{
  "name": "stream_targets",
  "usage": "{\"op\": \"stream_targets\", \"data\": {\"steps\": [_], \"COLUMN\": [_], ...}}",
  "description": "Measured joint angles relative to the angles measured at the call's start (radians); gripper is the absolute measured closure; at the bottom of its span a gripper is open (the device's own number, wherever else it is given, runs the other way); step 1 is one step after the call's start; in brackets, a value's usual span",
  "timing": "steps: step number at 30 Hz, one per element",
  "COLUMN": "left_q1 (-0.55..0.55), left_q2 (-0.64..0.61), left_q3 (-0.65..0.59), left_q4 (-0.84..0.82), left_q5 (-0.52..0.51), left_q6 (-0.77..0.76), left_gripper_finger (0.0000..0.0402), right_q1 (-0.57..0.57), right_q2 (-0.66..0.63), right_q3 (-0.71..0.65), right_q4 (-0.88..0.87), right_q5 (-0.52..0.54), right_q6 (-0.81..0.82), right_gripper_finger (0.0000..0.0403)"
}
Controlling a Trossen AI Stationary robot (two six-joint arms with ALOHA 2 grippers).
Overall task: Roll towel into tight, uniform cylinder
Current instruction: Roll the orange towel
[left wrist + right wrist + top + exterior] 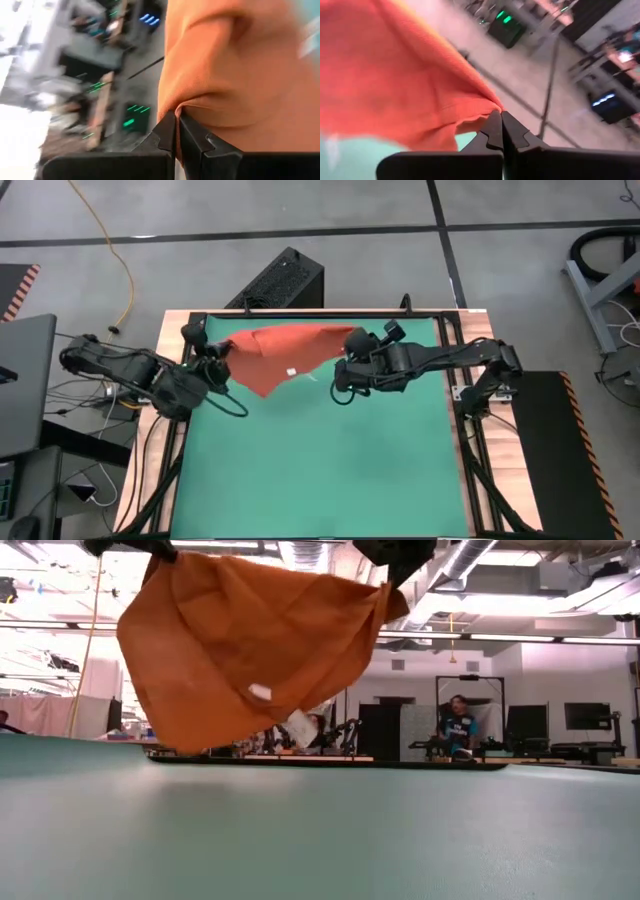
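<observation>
Orange-red towel (250, 640) aloft, apparently unrolled, pinched between left gripper (177, 117) and right gripper (501, 117).

bright ceiling lights glare in the low view; both wrist views blurred.

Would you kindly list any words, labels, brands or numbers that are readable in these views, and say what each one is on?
None can be read.
The towel has a small white tag: too small to show any print.
The person's shirt in the room behind: any marking is too small to read.
</observation>
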Motion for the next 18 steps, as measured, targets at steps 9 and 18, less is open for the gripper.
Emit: {"op": "stream_targets", "data": {"steps": [9, 18], "left_q1": [0.003, 0.003], "left_q2": [0.020, 0.091], "left_q3": [-0.092, -0.233], "left_q4": [0.009, 0.115], "left_q5": [0.388, 0.446], "left_q6": [-0.259, -0.479], "left_gripper_finger": [0.0401, 0.0401], "right_q1": [0.089, 0.212], "right_q2": [0.148, 0.271], "right_q3": [-0.001, -0.002], "right_q4": [-0.108, -0.255], "right_q5": [-0.296, -0.348], "right_q6": [0.001, 0.099], "right_gripper_finger": [0.0395, 0.0318]}}
